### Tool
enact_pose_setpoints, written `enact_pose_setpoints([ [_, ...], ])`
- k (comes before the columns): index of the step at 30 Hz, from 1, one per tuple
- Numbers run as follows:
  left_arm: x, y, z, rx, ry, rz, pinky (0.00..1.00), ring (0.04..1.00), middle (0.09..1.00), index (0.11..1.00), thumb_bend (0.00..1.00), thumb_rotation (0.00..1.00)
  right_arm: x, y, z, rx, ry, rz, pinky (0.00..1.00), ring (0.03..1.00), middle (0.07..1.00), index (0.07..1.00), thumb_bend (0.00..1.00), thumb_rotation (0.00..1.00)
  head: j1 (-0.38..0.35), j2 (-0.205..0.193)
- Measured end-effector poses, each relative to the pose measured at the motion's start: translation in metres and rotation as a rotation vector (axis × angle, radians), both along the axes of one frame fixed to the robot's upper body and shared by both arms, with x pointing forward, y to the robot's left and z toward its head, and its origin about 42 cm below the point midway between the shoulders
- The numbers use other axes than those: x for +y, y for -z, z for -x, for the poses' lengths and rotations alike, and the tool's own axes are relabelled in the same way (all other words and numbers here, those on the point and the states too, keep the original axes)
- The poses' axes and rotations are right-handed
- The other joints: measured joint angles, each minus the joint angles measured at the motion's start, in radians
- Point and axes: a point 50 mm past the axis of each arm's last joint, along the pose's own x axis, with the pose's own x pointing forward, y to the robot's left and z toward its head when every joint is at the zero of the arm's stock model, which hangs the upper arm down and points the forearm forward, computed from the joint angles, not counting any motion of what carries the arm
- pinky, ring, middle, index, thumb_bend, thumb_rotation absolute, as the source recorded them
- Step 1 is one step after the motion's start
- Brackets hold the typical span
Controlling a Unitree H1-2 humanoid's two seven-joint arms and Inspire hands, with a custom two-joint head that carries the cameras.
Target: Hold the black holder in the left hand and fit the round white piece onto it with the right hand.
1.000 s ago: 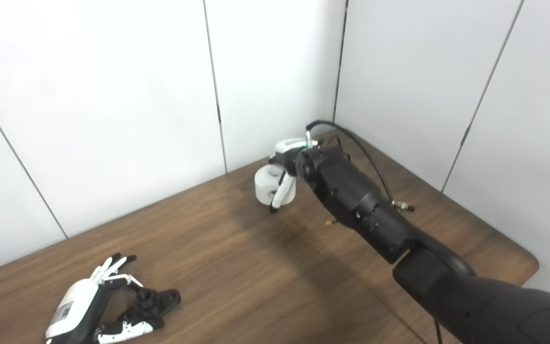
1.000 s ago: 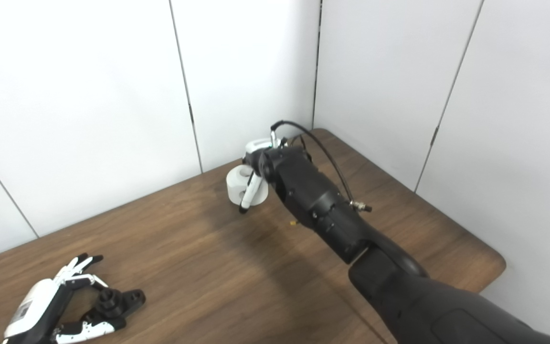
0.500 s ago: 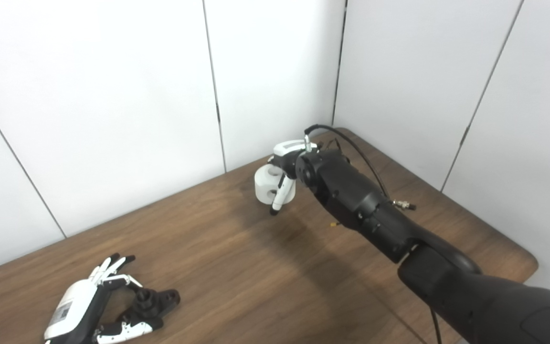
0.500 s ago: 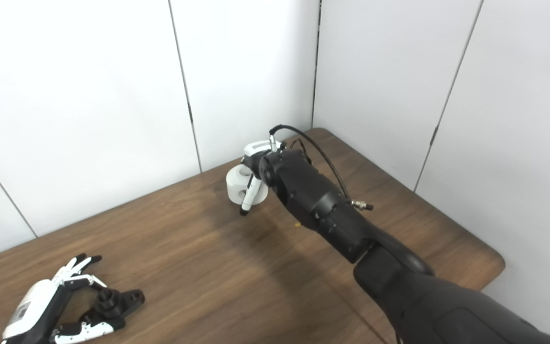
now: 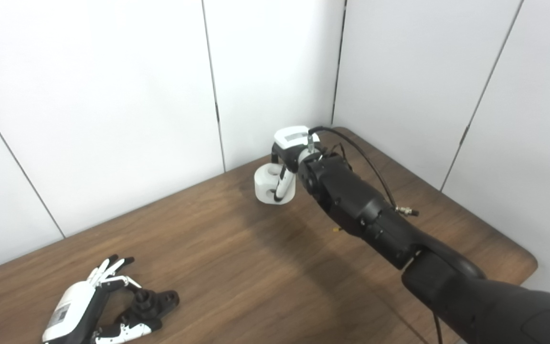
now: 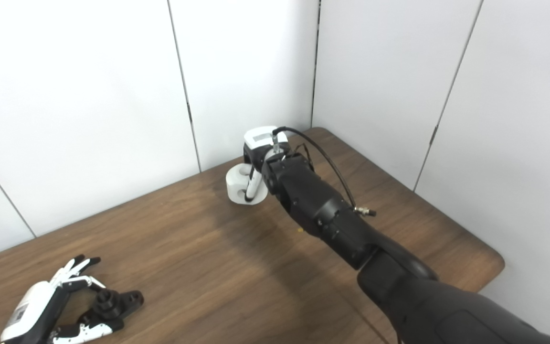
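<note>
The round white piece (image 5: 268, 184) sits at the far back of the wooden table (image 5: 237, 267), near the wall corner. My right hand (image 5: 288, 155) is over it, reaching in from the right, with a finger and the thumb curled around its right side, shut on it. The black holder (image 5: 156, 304), with a short post on top, lies at the front left of the table. My left hand (image 5: 77, 310) rests there, its thumb along the holder's near side and a bent finger against the post. Its other fingers point away, spread.
White wall panels (image 5: 127, 95) close off the table at the back and on the right, right behind the white piece. The table's rounded right corner (image 5: 525, 260) is close to my right arm. A black cable (image 5: 361, 155) loops over the right wrist.
My right hand has lifted its back and curled its fingers in around the white piece. The piece stays in place. The left hand and holder are as before; the view shifted slightly.
</note>
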Motion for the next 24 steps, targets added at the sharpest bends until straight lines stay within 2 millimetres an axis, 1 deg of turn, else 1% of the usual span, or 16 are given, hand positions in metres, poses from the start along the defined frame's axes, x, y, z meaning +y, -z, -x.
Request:
enact_pose_setpoints([
  [1,0.0,0.0,0.0,0.0,0.0,0.0,1.0,1.0,0.916,0.483,0.52,0.05,0.001,0.002,0.001,-0.037,-0.003,0.009,0.66,0.709,0.681,0.483,0.53,0.14,0.0,0.0],
  [6,0.001,0.0,0.0,0.001,-0.003,0.002,1.0,1.0,0.919,0.483,0.52,0.05,0.006,0.012,0.005,-0.137,-0.012,0.037,0.65,0.703,0.677,0.481,0.52,0.14,0.008,0.008],
  [13,0.001,0.0,0.0,0.001,-0.005,0.002,1.0,1.0,0.914,0.483,0.52,0.06,0.002,0.023,0.013,-0.188,-0.009,0.061,0.63,0.688,0.684,0.482,0.52,0.14,0.029,0.02],
  [17,0.001,0.0,0.001,-0.002,-0.004,0.003,1.0,1.0,0.914,0.483,0.52,0.06,0.0,0.027,0.017,-0.203,-0.018,0.05,0.61,0.685,0.685,0.482,0.53,0.14,0.084,0.041],
  [18,0.001,0.0,0.001,-0.002,-0.004,0.003,1.0,1.0,0.915,0.483,0.52,0.06,-0.001,0.027,0.018,-0.204,-0.026,0.042,0.6,0.684,0.686,0.481,0.53,0.14,0.084,0.041],
  [19,0.001,0.0,0.001,-0.003,-0.004,0.003,1.0,1.0,0.916,0.483,0.52,0.06,-0.001,0.026,0.019,-0.207,-0.032,0.031,0.59,0.685,0.686,0.481,0.53,0.14,0.106,0.049],
  [20,0.001,0.0,0.001,-0.004,-0.004,0.003,1.0,1.0,0.919,0.483,0.52,0.06,0.001,0.023,0.021,-0.214,-0.04,0.014,0.59,0.693,0.689,0.481,0.53,0.14,0.116,0.054],
  [21,0.001,0.0,0.001,-0.003,-0.005,0.003,1.0,1.0,0.921,0.483,0.52,0.06,0.004,0.019,0.024,-0.22,-0.055,-0.01,0.59,0.696,0.692,0.481,0.53,0.14,0.144,0.063],
  [22,0.001,0.0,0.002,-0.003,-0.007,0.003,1.0,1.0,0.921,0.483,0.52,0.06,0.007,0.014,0.026,-0.22,-0.07,-0.031,0.61,0.712,0.704,0.481,0.53,0.14,0.187,0.078],
  [24,0.001,0.0,0.002,-0.001,-0.011,0.004,1.0,1.0,0.919,0.483,0.52,0.06,0.017,0.002,0.028,-0.201,-0.11,-0.073,0.61,0.715,0.712,0.48,0.53,0.14,0.247,0.097],
])
